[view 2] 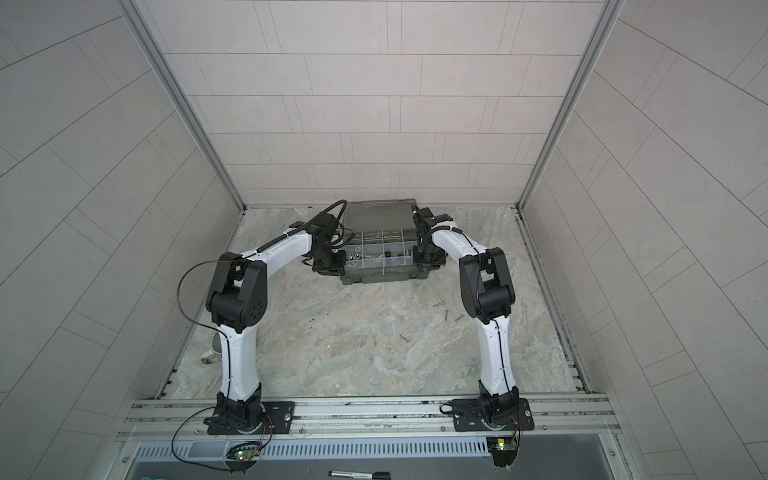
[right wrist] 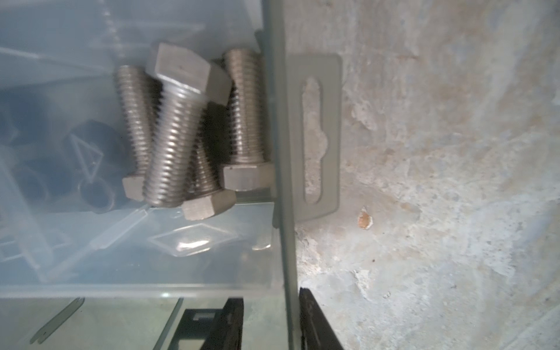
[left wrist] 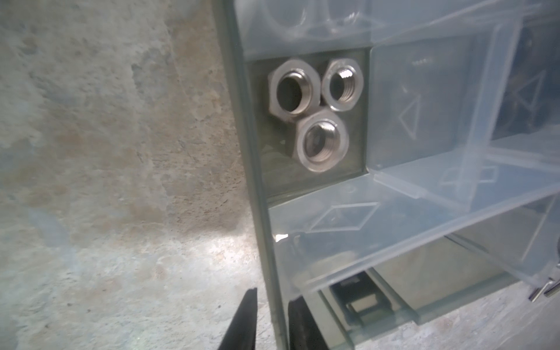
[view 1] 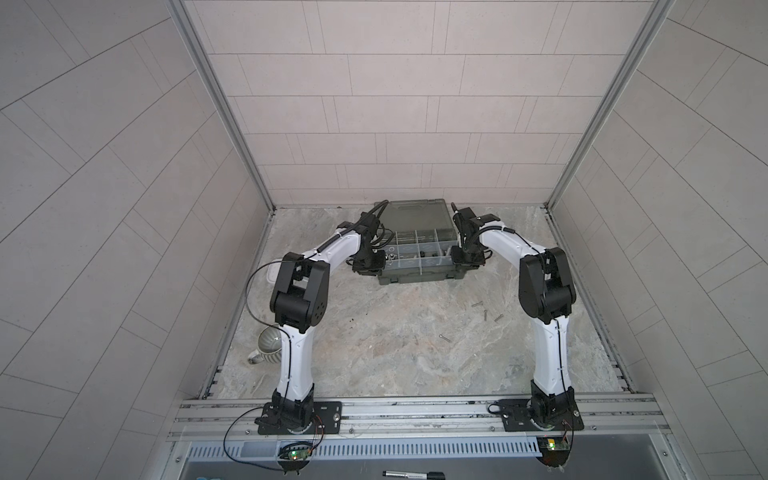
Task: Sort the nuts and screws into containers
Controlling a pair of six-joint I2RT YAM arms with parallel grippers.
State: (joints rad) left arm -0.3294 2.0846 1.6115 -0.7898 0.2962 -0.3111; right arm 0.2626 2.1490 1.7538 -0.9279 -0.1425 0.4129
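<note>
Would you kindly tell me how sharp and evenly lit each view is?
Both top views: sharp, evenly lit, wide-angle stretch at the edges. Left wrist view: nuts slightly soft, a bright patch on the table. Right wrist view: screws blurred, glare on a clear divider.

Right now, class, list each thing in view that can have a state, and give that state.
organizer case, lid open.
left gripper, astride the case's left wall; grip unclear.
right gripper, astride its right wall, gap on one side.
nuts, three silver, flat in a compartment by the left wall.
thick screws, four piled inside against the right wall.
thin screws, four loose on the table.
</note>
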